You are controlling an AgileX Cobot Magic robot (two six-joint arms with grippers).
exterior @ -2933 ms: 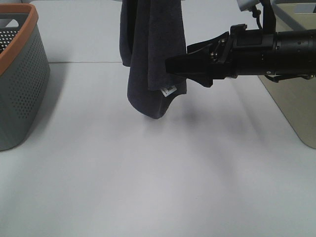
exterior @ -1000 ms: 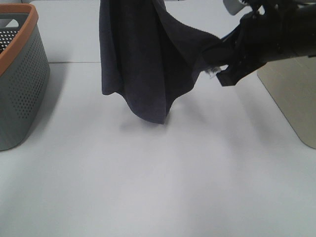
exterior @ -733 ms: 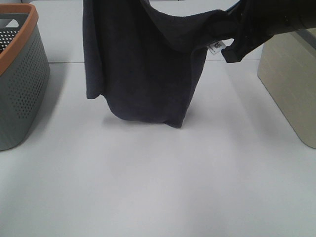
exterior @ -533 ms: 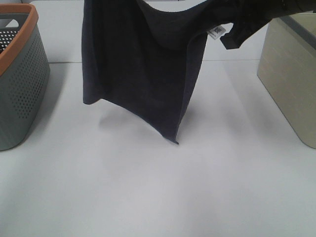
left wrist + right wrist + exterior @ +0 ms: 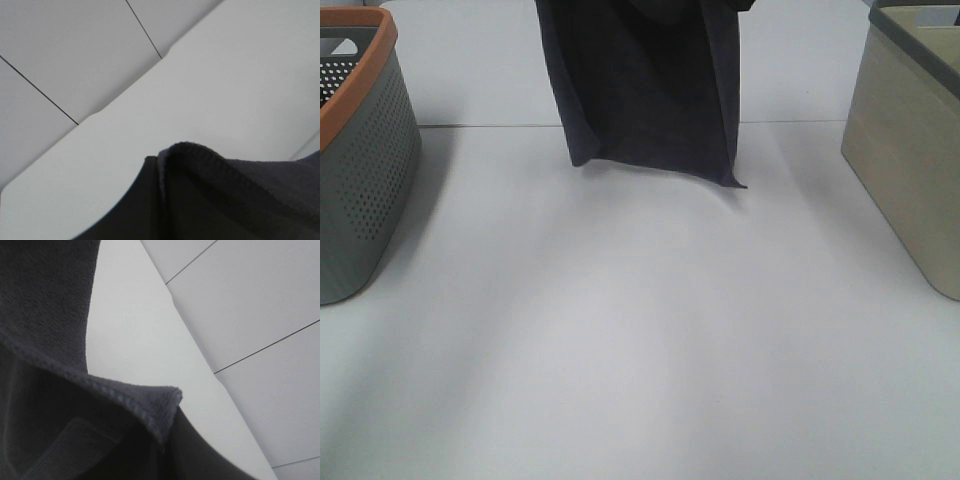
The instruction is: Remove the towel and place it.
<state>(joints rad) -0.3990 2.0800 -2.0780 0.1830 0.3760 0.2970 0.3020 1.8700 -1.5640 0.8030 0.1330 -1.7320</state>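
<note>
The dark navy-grey towel hangs spread out flat at the top middle of the exterior view, its lower edge above the white table. Both grippers are above the frame there. In the left wrist view the towel's stitched hem lies folded over a dark finger. In the right wrist view the towel's hem also lies against a dark finger. Each gripper holds an upper corner. The white label is out of view.
A grey perforated basket with an orange rim stands at the left edge. A beige basket with a dark rim stands at the right edge. A seam line crosses the table behind the towel.
The right gripper took the towel's labelled corner, pulled it right and up, and left the frame at the top. The towel went from a bunched drape to a spread sheet and rose.
</note>
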